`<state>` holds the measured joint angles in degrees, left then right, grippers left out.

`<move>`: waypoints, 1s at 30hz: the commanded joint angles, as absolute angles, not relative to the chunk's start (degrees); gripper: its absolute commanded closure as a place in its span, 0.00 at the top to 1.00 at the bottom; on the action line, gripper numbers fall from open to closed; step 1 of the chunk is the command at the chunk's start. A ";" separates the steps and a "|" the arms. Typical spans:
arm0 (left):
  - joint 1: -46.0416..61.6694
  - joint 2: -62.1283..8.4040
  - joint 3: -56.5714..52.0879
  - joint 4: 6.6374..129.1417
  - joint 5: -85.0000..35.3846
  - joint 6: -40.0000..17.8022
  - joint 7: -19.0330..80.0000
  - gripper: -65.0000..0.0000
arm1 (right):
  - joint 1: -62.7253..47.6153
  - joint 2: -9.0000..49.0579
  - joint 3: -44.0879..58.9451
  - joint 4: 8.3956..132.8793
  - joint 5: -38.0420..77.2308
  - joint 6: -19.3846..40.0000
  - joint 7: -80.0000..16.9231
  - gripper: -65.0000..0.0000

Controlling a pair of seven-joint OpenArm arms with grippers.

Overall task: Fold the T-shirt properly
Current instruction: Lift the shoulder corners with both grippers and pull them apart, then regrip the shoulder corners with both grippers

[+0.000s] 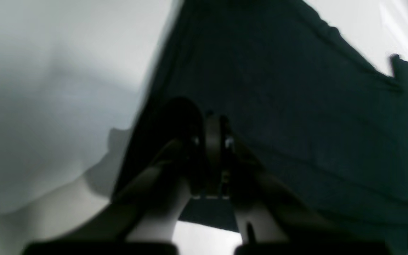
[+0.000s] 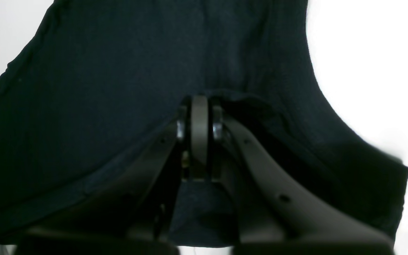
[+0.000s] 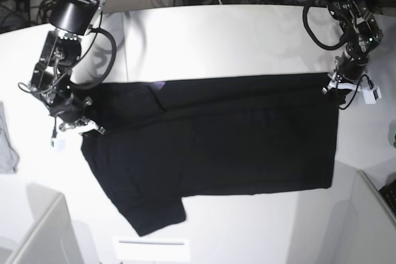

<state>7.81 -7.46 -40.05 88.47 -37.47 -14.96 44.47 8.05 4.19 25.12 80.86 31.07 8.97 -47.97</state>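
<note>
My left pincer is clenched on the black cloth of the T-shirt, pinching its edge near the right edge of the surface as the base camera sees it. My right pincer is likewise clamped on a fold of the same T-shirt, at its opposite end, towards the surface's left edge. Between my two grips the T-shirt lies spread wide across the middle of the white surface, plain side up, one sleeve reaching towards the near edge. A small grey cloth lies at the far left edge, apart from the shirt.
</note>
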 commanded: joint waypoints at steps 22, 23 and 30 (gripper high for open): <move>4.62 -8.22 -40.75 89.54 -36.44 -14.90 42.86 0.36 | 9.36 4.70 25.63 81.98 31.87 9.27 -46.55 0.46; 4.53 -8.22 -40.75 89.63 -36.53 -14.90 42.86 0.42 | 9.36 4.70 25.71 82.15 31.87 9.27 -46.55 0.47; 2.77 -8.22 -42.59 91.82 -36.70 -14.90 42.95 0.56 | 7.96 4.53 30.81 84.44 32.13 9.19 -46.46 0.45</move>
